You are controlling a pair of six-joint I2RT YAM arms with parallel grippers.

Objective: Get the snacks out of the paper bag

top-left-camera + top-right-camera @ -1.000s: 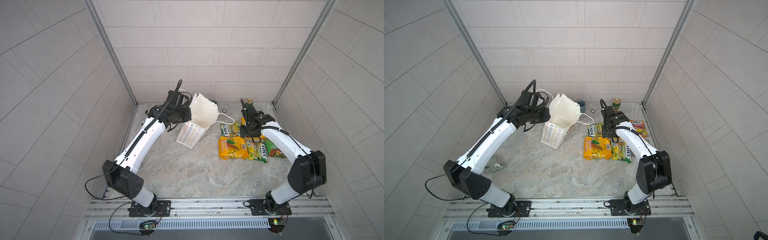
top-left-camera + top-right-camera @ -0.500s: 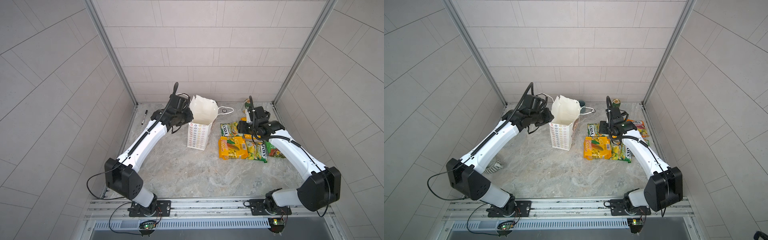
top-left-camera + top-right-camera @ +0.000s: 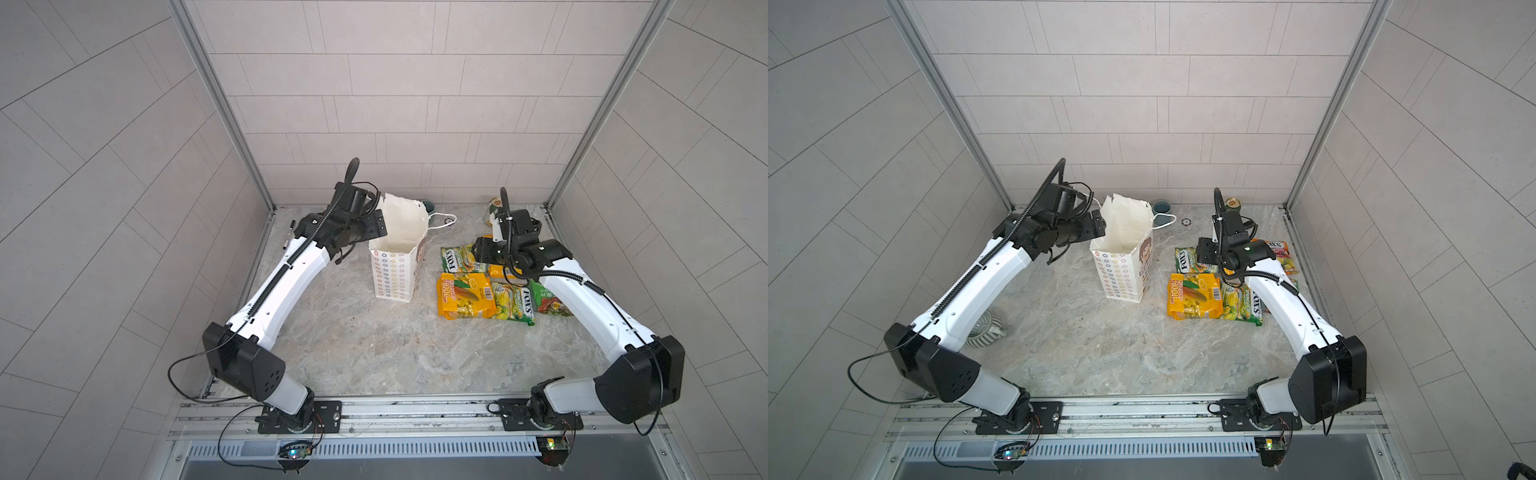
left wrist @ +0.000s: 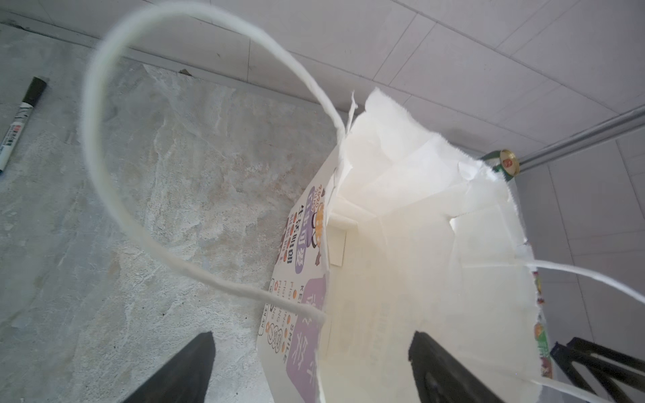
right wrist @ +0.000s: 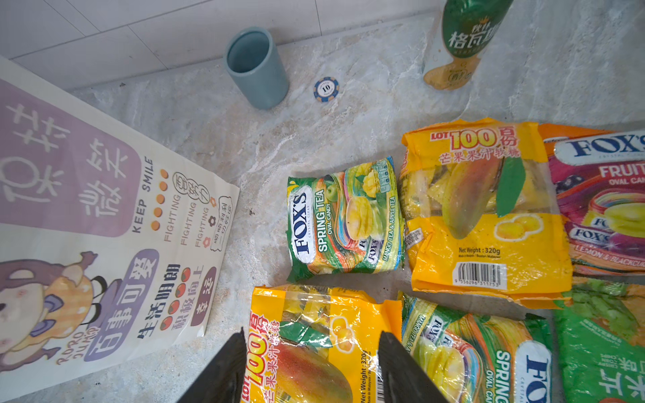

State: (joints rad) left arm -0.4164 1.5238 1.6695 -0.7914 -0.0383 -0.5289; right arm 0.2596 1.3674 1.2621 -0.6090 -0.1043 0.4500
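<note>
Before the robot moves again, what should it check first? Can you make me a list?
1. Paper bag standing upright: ok.
2. Bag empty: ok, only white paper shows inside in the left wrist view.
3. Snacks out on the table: ok, six packets lie beside the bag in the right wrist view.
4. Left end effector open: ok, though its jaws sit either side of the bag's rim.
5. Cord handle free of the left end effector: cannot tell.
6. Right end effector empty: ok, open above a yellow packet.
</note>
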